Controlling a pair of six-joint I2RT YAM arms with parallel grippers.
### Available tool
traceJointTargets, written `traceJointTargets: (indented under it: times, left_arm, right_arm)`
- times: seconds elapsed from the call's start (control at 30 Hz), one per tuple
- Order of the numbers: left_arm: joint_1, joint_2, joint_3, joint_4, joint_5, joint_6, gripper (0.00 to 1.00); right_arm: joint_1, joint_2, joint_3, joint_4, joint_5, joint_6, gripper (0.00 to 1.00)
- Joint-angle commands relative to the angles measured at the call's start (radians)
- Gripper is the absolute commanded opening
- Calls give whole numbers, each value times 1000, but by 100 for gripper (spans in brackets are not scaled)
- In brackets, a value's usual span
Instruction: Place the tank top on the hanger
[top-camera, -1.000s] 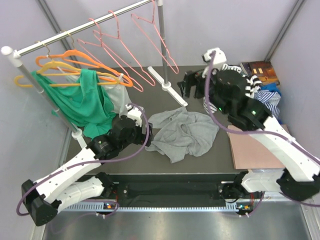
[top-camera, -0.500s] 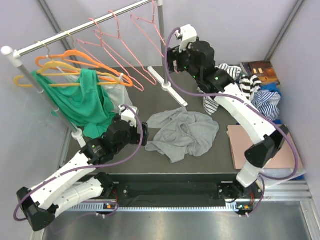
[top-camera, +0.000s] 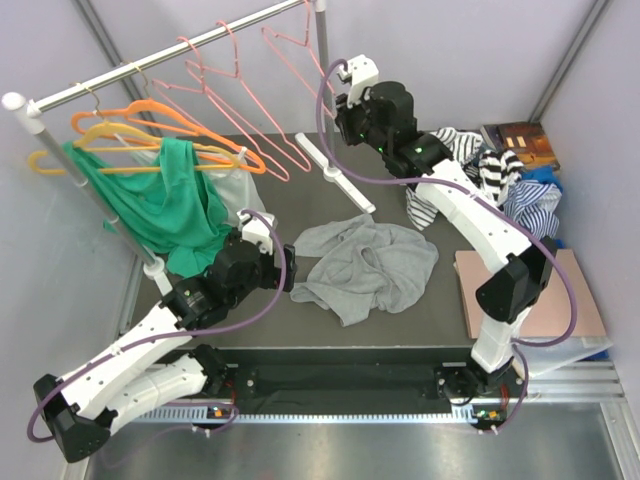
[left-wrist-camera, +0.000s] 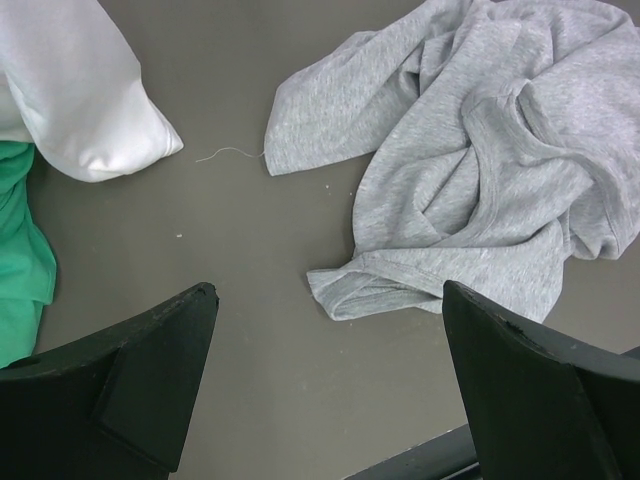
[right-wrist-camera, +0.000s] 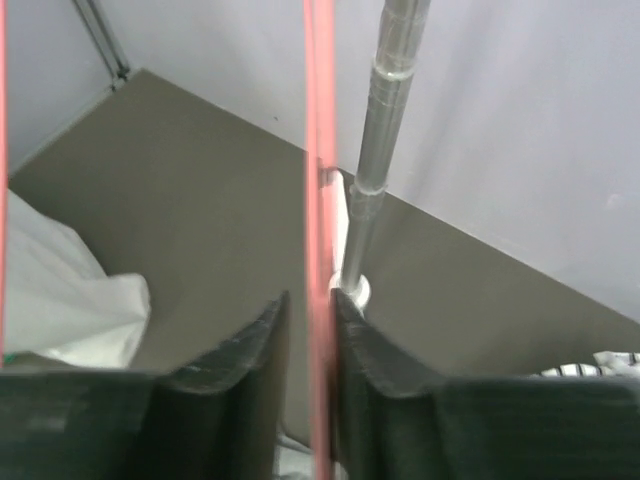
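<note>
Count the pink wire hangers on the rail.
3, hung on the rail: the left hanger, the middle hanger, and the right hanger, its wire between the fingers of the right gripper. Overlapping wires could hide another.

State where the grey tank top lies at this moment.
In the top view, the tank top lies crumpled at centre, just right of the open left fingers and nearer than the rack's white foot.

I found no readable text, label, brand or number in any view; the cover of the book (top-camera: 521, 142) was too small to read.
</note>
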Motion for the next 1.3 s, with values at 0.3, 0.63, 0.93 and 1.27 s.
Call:
traceJointTargets:
  times: [0.3, 0.63, 0.93, 1.27]
  left_arm:
    - [-1, 15, -7, -5, -20, -1, 99]
    - [1, 30, -13, 2, -15, -10, 99]
    - [1, 57, -18, 4, -28, -13, 98]
    - [1, 113, -18, 11, -23, -66, 97]
  right_arm:
    - [23, -76, 61, 69, 3, -28, 0]
    - [40, -128, 72, 87, 13, -32, 0]
    - [74, -330, -181, 124, 75, -28, 0]
    - [108, -645, -559, 40, 187, 105, 0]
